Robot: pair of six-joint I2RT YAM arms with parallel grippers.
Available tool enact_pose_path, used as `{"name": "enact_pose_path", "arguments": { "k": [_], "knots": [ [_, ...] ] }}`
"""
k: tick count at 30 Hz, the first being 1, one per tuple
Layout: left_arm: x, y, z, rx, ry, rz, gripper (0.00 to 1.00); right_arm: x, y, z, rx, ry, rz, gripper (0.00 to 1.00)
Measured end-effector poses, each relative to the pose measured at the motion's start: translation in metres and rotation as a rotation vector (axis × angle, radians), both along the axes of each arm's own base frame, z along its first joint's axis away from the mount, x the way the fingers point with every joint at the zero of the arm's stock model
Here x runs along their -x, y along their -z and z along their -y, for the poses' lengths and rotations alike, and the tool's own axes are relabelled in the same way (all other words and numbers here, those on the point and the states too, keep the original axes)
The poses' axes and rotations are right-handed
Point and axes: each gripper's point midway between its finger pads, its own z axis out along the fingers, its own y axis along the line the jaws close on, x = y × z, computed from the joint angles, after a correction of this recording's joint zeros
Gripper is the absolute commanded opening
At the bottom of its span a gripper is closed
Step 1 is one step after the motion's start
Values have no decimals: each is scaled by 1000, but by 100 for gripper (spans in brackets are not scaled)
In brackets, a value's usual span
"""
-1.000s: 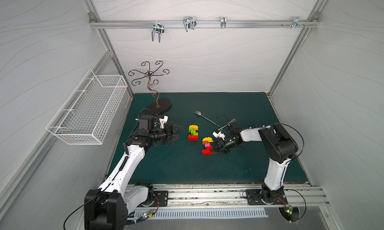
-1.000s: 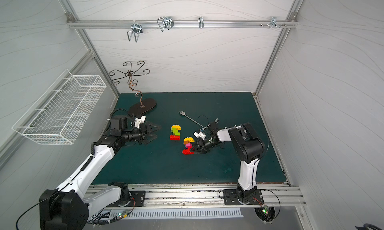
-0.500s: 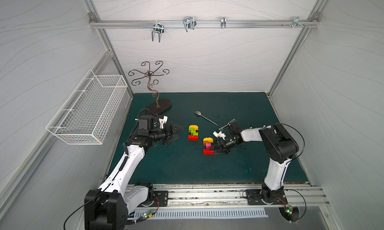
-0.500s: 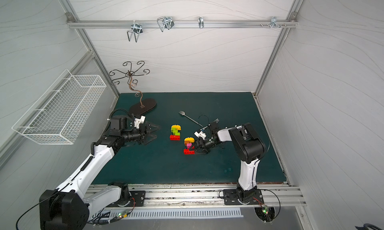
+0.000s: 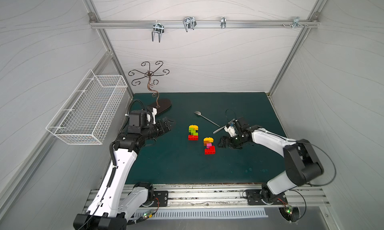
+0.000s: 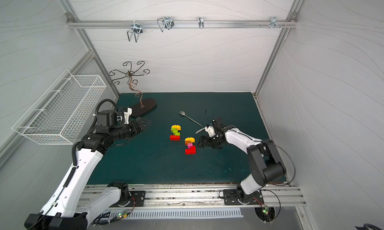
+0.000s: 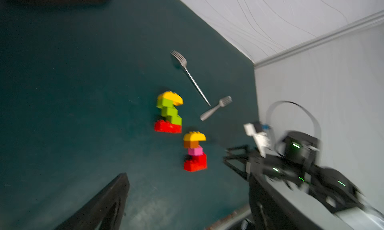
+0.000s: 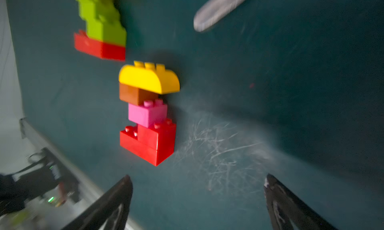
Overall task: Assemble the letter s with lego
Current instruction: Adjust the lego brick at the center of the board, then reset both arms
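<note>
Two lego stacks lie flat on the green mat in both top views. One is yellow, lime green and red [image 5: 193, 132] [image 6: 175, 132] [image 7: 168, 112]. The other is yellow, orange, pink and red [image 5: 209, 145] [image 6: 190, 145] [image 8: 148, 114] [image 7: 195, 152]. My right gripper [image 5: 223, 142] [image 6: 202, 142] [image 8: 197, 177] is open and empty, a short gap to the right of the second stack. My left gripper [image 5: 169, 124] [image 6: 143, 123] [image 7: 187, 189] is open and empty, well to the left of the first stack.
Two metal forks [image 5: 205, 118] [image 5: 220, 129] lie behind the stacks, one close to my right wrist. A curly metal stand [image 5: 159, 104] sits at the back left behind my left arm. A white wire basket [image 5: 89, 112] hangs on the left wall.
My right gripper has opened, let go of the yellow, orange, pink and red stack, and drawn back a little to the right. The left arm has moved a little up and to the left.
</note>
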Motion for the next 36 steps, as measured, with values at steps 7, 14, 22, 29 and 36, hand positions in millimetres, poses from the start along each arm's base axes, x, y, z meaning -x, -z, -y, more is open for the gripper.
{"name": "enact_pose_path", "arguments": {
  "k": [7, 14, 22, 29, 36],
  "knots": [
    [-13, 52, -69, -309, -276, 26, 94, -61, -89, 59, 89, 183, 728, 99],
    [-13, 122, -111, -468, -457, -25, 94, -87, 23, 118, 407, 274, 667, 99],
    [3, 152, -149, -634, -630, 84, 98, -106, 43, 153, 379, 378, 698, 99],
    [-14, 171, -168, -725, -696, 155, 99, -124, 27, 161, 297, 431, 730, 99],
    [-52, 196, -157, -739, -582, 170, 98, -125, 26, 157, 270, 420, 730, 99]
  ]
}}
